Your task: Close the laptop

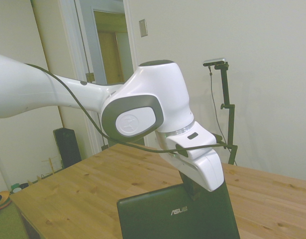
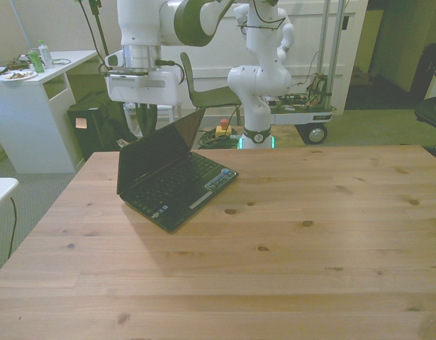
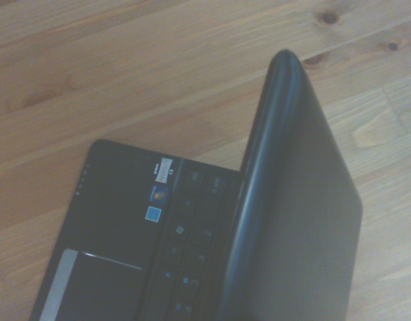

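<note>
Hand (image 2: pixel 148 113) hangs upper left of the front view, just above & behind the laptop's raised lid; fingers closing or closed. In the side view the white wrist housing sits mid-frame, right over the lid's top edge at bottom centre; whether it touches is hidden.

Laptop (image 2: pixel 173 174) sits open on the wooden counter (image 2: pixel 288 241), left of centre in the front view, turned at an angle, screen dark & tilted back, keyboard facing lower right of that frame. Side view shows the lid's back w/ silver "ASUS" logo (image 1: pixel 179 211) at bottom centre. Wrist view: lid edge-on, keyboard, touchpad & small stickers (image 3: pixel 158 194) on the palm rest.

Background, front view: white desk (image 2: pixel 33 106) at upper left w/ a green can (image 2: pixel 37 59) on it, chair (image 2: pixel 203 92) behind the counter, wheeled cart (image 2: pixel 303 113) upper centre-right.
</note>
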You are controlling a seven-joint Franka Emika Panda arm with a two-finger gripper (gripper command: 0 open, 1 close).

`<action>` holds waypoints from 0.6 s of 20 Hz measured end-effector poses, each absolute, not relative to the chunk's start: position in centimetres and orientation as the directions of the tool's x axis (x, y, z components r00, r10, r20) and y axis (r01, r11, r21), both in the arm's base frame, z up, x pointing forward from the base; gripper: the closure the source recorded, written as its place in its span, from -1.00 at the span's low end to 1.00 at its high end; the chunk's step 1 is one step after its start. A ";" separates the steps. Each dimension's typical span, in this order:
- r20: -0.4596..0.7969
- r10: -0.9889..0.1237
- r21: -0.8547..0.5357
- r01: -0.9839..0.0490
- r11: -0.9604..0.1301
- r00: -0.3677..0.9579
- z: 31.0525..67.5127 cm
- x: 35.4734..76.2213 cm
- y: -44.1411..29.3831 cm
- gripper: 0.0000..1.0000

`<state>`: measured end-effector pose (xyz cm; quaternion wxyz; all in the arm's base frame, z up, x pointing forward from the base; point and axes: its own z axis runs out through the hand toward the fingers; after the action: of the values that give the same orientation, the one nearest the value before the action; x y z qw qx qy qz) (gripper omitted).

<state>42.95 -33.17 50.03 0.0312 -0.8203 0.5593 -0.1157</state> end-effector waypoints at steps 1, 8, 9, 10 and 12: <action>0.155 -0.924 -0.180 -0.909 -0.375 0.350 49.5 43.1 -33.0 1.00; 0.138 -0.924 -0.152 -0.915 -0.375 0.356 44.5 44.5 -33.1 1.00; 0.135 -0.926 -0.148 -0.916 -0.372 0.354 44.1 44.6 -33.3 1.00; 0.131 -0.927 -0.145 -0.918 -0.369 0.351 43.7 44.6 -33.5 1.00; 0.126 -0.930 -0.142 -0.921 -0.362 0.346 43.2 44.6 -33.7 1.00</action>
<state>44.65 -33.75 43.20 0.0228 -0.8200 0.5643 -0.0927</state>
